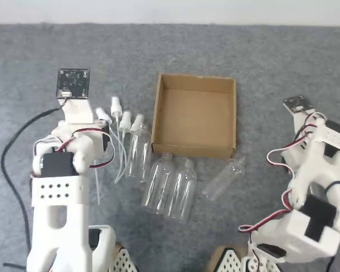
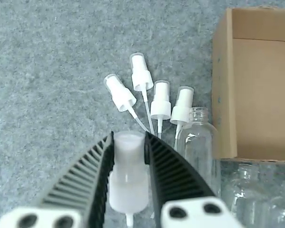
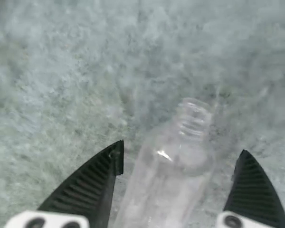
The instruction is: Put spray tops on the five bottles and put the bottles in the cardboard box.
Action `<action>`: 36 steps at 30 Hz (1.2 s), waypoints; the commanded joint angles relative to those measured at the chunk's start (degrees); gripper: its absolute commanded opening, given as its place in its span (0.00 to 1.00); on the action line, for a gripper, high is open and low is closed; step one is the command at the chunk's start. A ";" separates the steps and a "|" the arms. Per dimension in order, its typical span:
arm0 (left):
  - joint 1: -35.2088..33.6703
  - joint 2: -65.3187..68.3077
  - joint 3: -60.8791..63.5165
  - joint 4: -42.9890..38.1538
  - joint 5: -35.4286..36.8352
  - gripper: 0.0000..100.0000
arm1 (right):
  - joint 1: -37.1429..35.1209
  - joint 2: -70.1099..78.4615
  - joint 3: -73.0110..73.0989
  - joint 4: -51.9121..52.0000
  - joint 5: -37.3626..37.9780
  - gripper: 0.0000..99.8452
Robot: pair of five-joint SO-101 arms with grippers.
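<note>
Grey table (image 1: 283, 56), cardboard box (image 1: 192, 150) open at its centre. I count four uncapped bottles (image 1: 158, 182) lying in front of the box. A further bottle (image 3: 171, 190) lies between the spread jaws of the right gripper (image 3: 181, 147). Four loose spray tops (image 2: 160, 99) lie beside the box. The left gripper (image 2: 128, 140) is clamped on another spray top (image 2: 128, 183).

left hand (image 2: 129, 140) clamped tight, arm stretched forward; right hand (image 3: 181, 151) spread wide, wrist tilted down.

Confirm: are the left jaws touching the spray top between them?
Touching. The left wrist view shows both jaws pressed flush against the sides of the spray top, with no gap.
</note>
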 commanded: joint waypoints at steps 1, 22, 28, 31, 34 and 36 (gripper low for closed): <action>0.18 -2.11 -0.40 -1.32 0.79 0.01 | -0.48 -0.22 -3.34 0.13 0.26 0.18; 2.11 -2.02 -25.27 2.20 3.43 0.01 | -37.05 -35.21 -15.12 9.54 -25.85 0.01; 9.67 -2.55 -39.87 3.96 10.46 0.01 | -56.31 -39.52 -2.99 -7.60 -33.23 0.01; 9.93 -2.55 -45.14 1.76 11.34 0.01 | -61.14 -40.04 3.25 -12.88 -31.91 0.01; 9.93 -2.55 -47.69 1.05 12.66 0.01 | -63.69 -40.57 5.89 -14.02 -31.21 0.01; 9.93 -2.55 -47.52 -0.18 14.33 0.01 | -65.10 -42.33 6.86 -14.11 -31.47 0.01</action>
